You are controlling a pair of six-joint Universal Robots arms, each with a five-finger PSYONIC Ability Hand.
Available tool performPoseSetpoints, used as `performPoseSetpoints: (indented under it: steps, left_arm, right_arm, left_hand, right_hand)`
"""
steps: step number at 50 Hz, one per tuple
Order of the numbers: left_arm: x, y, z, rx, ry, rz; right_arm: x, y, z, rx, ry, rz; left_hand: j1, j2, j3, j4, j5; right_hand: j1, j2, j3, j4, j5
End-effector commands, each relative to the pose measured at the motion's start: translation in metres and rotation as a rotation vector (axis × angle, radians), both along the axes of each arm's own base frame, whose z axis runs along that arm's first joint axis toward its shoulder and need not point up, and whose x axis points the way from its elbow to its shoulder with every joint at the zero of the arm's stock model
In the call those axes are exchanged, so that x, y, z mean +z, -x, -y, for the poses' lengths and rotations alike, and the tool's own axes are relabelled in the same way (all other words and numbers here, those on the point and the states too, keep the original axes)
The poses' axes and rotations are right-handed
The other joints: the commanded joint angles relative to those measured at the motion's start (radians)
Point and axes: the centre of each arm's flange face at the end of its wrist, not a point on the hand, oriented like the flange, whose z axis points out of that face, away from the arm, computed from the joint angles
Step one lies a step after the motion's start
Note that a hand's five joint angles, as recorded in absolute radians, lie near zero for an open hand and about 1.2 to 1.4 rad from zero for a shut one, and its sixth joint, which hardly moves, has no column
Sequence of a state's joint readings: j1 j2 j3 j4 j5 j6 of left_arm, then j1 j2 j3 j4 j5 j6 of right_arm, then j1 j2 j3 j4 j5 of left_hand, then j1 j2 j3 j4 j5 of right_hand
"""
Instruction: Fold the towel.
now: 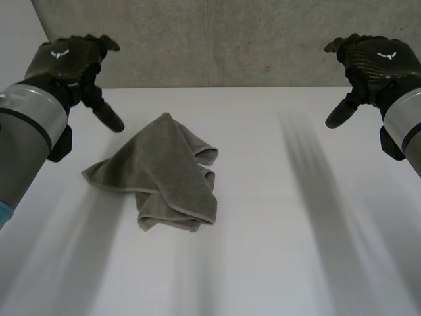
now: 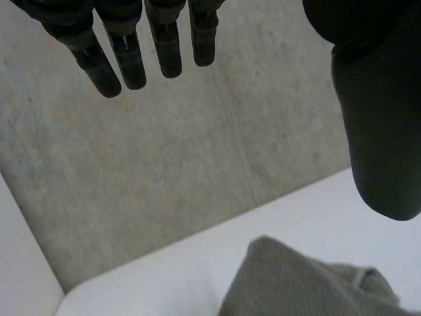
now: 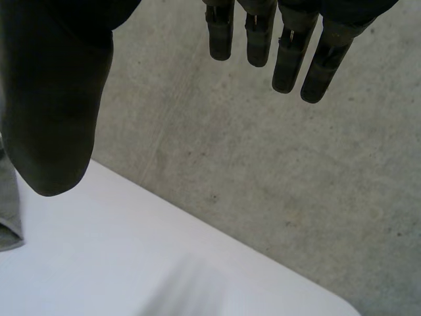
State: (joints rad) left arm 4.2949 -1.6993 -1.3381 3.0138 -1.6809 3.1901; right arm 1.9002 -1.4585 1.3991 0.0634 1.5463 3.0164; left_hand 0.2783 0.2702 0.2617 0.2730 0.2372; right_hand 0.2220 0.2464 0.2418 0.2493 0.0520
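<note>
A grey-brown towel [image 1: 161, 174] is seen crumpled on the white table [image 1: 283, 250], left of the middle. It is bunched into a rough diamond, with hemmed edges lapped over one another and one corner spread flat towards the left arm. The left hand [image 1: 71, 58] is held near the towel's far corner without touching it, fingers straight, nothing grasped. The right hand [image 1: 376, 58] is held well apart from the towel, likewise straight-fingered and empty.

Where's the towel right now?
In the head view the towel lies crumpled on the white table, left of centre, nearest the open left hand.
</note>
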Motion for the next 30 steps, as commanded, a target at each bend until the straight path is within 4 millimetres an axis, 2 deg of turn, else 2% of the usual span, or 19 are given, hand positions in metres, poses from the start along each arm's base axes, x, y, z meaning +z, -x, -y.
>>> performPoseSetpoints:
  steps: [1, 16, 22, 24, 25, 26, 27, 28, 29, 30]
  left_arm:
    - [-0.006, -0.001, 0.000, -0.001, -0.024, 0.024]
    - [-0.003, -0.002, -0.002, -0.002, -0.011, 0.024]
    - [-0.010, -0.005, 0.000, 0.007, -0.024, 0.047]
    - [-0.020, -0.015, 0.014, 0.045, -0.018, 0.101]
    - [-0.020, -0.015, 0.014, 0.046, -0.018, 0.101]
    - [-0.036, -0.020, 0.026, 0.061, -0.028, 0.162]
    - [-0.053, -0.023, 0.037, 0.062, -0.046, 0.226]
    - [-0.053, -0.024, 0.037, 0.062, -0.046, 0.227]
    - [-0.070, -0.026, 0.047, 0.051, -0.060, 0.298]
    - [-0.086, -0.029, 0.055, 0.037, -0.084, 0.361]
  right_arm:
    - [-0.006, -0.001, 0.002, 0.003, -0.032, -0.003]
    - [-0.008, -0.002, 0.002, 0.005, -0.041, -0.006]
    - [-0.013, -0.008, -0.003, 0.054, -0.051, -0.033]
    - [-0.017, -0.015, -0.007, 0.097, -0.061, -0.054]
    - [-0.026, -0.023, -0.013, 0.151, -0.090, -0.094]
    - [-0.038, -0.033, -0.022, 0.215, -0.131, -0.151]
    - [-0.038, -0.033, -0.022, 0.215, -0.131, -0.151]
    - [-0.051, -0.042, -0.030, 0.283, -0.170, -0.209]
    - [-0.051, -0.042, -0.031, 0.284, -0.170, -0.209]
    - [-0.062, -0.049, -0.039, 0.333, -0.200, -0.264]
  left_hand:
    - [-0.068, -0.060, -0.051, -0.062, -0.201]
    - [-0.077, -0.068, -0.060, -0.071, -0.210]
    - [-0.082, -0.074, -0.066, -0.077, -0.216]
    - [-0.074, -0.066, -0.057, -0.068, -0.207]
    - [-0.074, -0.066, -0.057, -0.068, -0.207]
    - [-0.068, -0.060, -0.051, -0.062, -0.201]
    - [-0.065, -0.057, -0.048, -0.060, -0.198]
    - [-0.065, -0.057, -0.048, -0.060, -0.198]
    - [-0.062, -0.054, -0.045, -0.057, -0.195]
    - [-0.065, -0.057, -0.048, -0.059, -0.198]
  right_hand:
    - [-0.047, -0.072, -0.067, -0.075, -0.052]
    - [-0.047, -0.072, -0.067, -0.075, -0.052]
    - [-0.047, -0.072, -0.067, -0.075, -0.052]
    - [-0.047, -0.072, -0.067, -0.075, -0.052]
    - [-0.047, -0.072, -0.067, -0.075, -0.052]
    - [-0.047, -0.072, -0.067, -0.075, -0.052]
    - [-0.047, -0.072, -0.067, -0.075, -0.052]
    - [-0.047, -0.072, -0.067, -0.075, -0.052]
    - [-0.047, -0.072, -0.067, -0.075, -0.052]
    - [-0.047, -0.072, -0.067, -0.075, -0.052]
